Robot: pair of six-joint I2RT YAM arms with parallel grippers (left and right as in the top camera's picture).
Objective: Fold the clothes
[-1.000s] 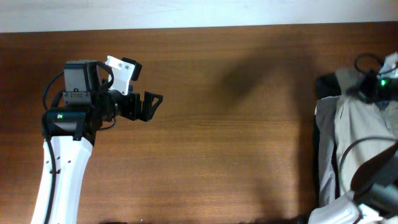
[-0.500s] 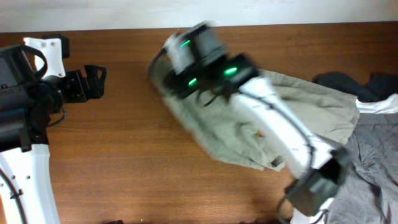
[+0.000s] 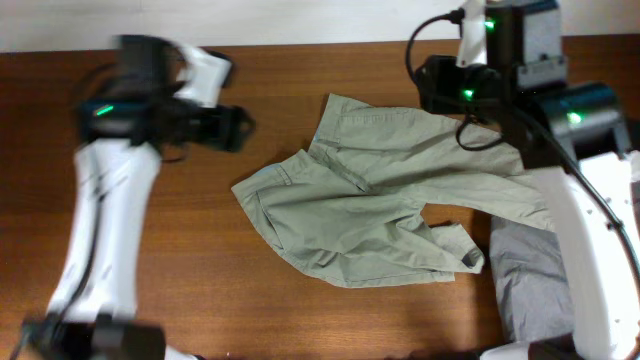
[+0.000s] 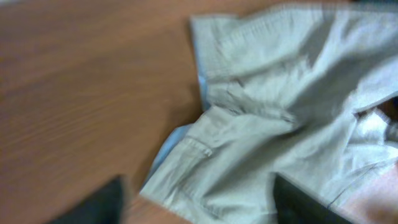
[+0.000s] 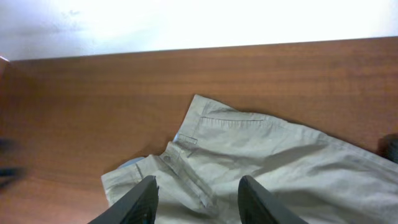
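The khaki-green shorts point(image 3: 380, 210) lie rumpled and spread in the middle of the table. The waistband points to the upper left and a pale blue inner edge shows at the left. My left gripper point(image 3: 235, 130) hovers open and empty just left of the waistband. In the left wrist view point(image 4: 199, 211) its fingers frame the shorts point(image 4: 267, 124) from above. My right gripper point(image 3: 432, 90) is open and empty above the shorts' upper right part. In the right wrist view point(image 5: 199, 199) its fingers straddle the shorts point(image 5: 261, 155) without touching them.
The brown wooden table point(image 3: 300, 70) runs to a white wall at the back. A grey garment point(image 3: 535, 285) lies at the right front edge, partly under the shorts and the right arm. A dark item point(image 5: 392, 149) shows at the right edge of the right wrist view.
The right arm swept the shorts from the right pile to the table's middle, let them go and drew back to the upper right. The left arm swung right toward the shorts.
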